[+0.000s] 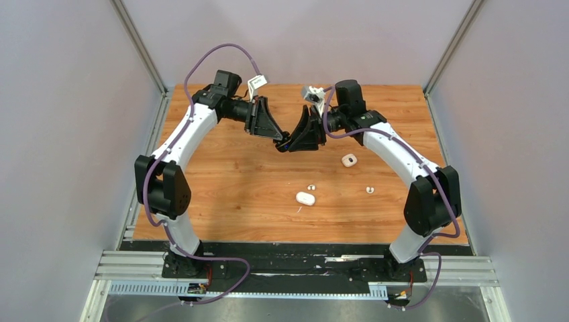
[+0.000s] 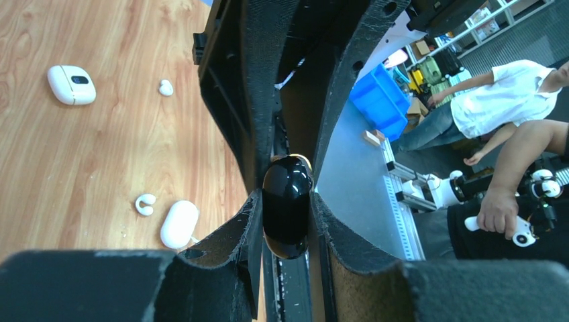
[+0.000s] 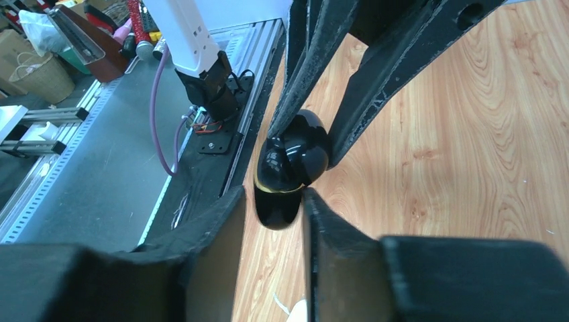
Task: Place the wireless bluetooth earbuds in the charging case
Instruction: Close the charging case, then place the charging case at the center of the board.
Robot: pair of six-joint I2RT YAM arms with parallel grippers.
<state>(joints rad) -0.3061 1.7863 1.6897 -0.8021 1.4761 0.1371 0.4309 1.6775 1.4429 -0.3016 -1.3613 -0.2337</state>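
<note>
Top external view: in mid-air over the counter (image 1: pixel 228 174), the left hand (image 2: pixel 287 201) clamps a glossy black case (image 2: pixel 287 228). The right hand (image 3: pixel 274 198) stands narrow around its other half, though whether it grips cannot be told. From the hands, one white earbud (image 1: pixel 311 187) lies at 5 o'clock and a second earbud (image 1: pixel 370 190) at 4 o'clock. The case looks hard, light and slippery, so it is best pinched on its broad sides. The buds will likely roll.

We see near case (image 1: pixel 305 198) front-centre, earbud (image 1: pixel 311 187) just behind it, second earbud (image 1: pixel 369 190) right, far case (image 1: pixel 348 160) behind-right, raised case (image 2: pixel 287 215) above.
</note>
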